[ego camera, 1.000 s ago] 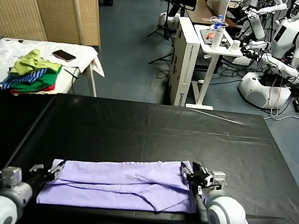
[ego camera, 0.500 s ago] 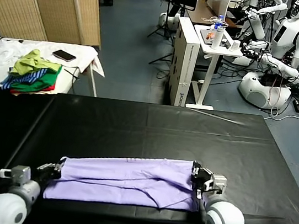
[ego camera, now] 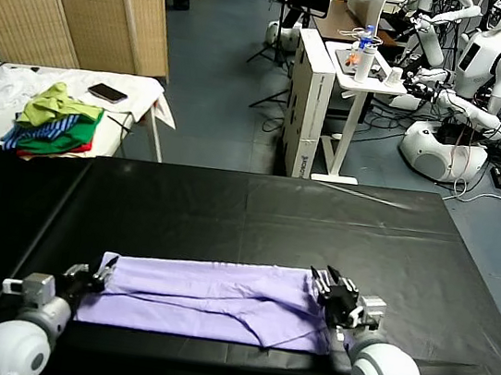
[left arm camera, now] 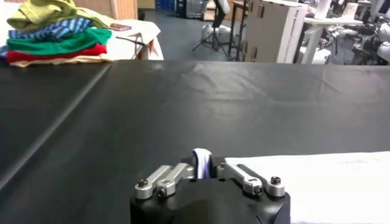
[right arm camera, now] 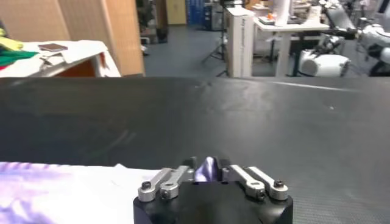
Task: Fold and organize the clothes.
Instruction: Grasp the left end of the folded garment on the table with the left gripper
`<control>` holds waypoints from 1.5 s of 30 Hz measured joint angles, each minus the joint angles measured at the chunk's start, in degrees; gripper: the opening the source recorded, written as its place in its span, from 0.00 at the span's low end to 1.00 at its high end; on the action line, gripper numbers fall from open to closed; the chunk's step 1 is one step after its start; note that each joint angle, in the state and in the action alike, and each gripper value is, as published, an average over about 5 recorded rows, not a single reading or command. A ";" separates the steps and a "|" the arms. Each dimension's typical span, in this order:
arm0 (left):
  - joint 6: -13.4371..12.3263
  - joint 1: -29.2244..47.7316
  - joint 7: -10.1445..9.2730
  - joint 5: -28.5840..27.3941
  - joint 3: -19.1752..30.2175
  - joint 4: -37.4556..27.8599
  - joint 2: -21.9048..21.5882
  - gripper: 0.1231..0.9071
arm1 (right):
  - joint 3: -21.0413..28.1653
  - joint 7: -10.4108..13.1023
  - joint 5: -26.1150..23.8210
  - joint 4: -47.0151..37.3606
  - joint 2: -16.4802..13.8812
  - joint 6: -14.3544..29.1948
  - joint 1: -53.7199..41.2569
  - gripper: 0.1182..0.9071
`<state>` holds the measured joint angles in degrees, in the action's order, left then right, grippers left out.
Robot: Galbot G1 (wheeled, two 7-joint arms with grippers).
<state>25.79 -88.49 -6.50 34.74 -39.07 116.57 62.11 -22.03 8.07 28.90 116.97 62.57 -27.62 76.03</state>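
T-shirt (ego camera: 211,299), folded strip, near edge of black bench (ego camera: 256,216).
1 lavender shirt lying flat crosswise. Left claw (ego camera: 89,275) at its left end, right claw (ego camera: 336,297) at its right end; a cloth fold sits between each claw's fingers; whether gripped or released, cannot tell.
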 joint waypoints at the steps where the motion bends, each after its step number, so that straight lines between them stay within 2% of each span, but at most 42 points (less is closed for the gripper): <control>1: -0.06 -0.54 0.13 0.01 -0.43 0.50 0.37 0.89 | -0.37 -0.07 0.10 0.47 -0.17 0.12 0.56 0.98; 3: -0.19 -1.57 0.45 0.00 -1.16 1.41 1.16 0.97 | -1.13 -0.26 0.21 1.32 -0.45 0.39 1.74 0.99; 6: -0.48 -2.94 0.97 -0.15 -1.81 2.30 2.44 1.00 | -2.26 -0.54 0.22 2.18 -0.63 0.77 3.48 1.00; 13: -1.25 -4.95 2.24 0.02 -2.82 2.07 6.13 1.00 | -3.94 -0.89 -0.23 3.27 -0.65 1.18 6.37 1.00; 22: -2.13 -6.16 2.60 3.66 -4.80 0.92 8.69 0.99 | -4.39 -0.89 -0.56 3.67 -0.65 1.21 7.29 1.00; 25: -2.33 -6.61 2.96 4.48 -5.26 0.81 9.40 0.91 | -4.27 -0.89 -0.70 3.80 -0.60 1.21 7.32 1.00; 28: -2.56 -7.16 3.52 4.54 -5.38 0.92 10.15 0.73 | -4.22 -0.89 -0.84 3.86 -0.58 1.21 7.31 1.00; 33: -2.82 -7.88 4.24 3.68 -5.03 1.31 11.51 0.35 | -4.22 -0.97 -1.00 3.81 -0.56 1.21 7.17 1.00; 36: -2.82 -7.77 4.48 3.23 -4.77 1.30 11.91 0.18 | -4.16 -1.12 -1.15 3.74 -0.47 1.24 6.99 1.00; 39: -2.76 -7.41 4.61 3.08 -4.60 1.20 11.84 0.12 | -4.10 -1.27 -1.40 3.71 -0.33 1.36 6.93 1.00; 45: -2.88 -6.92 4.16 0.60 -4.23 1.95 10.95 0.09 | -4.49 -1.38 -2.16 4.08 -0.23 2.09 7.57 1.00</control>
<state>22.91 -95.41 -2.34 35.34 -43.30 118.52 73.07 -26.52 6.69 26.73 121.06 62.34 -25.53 83.60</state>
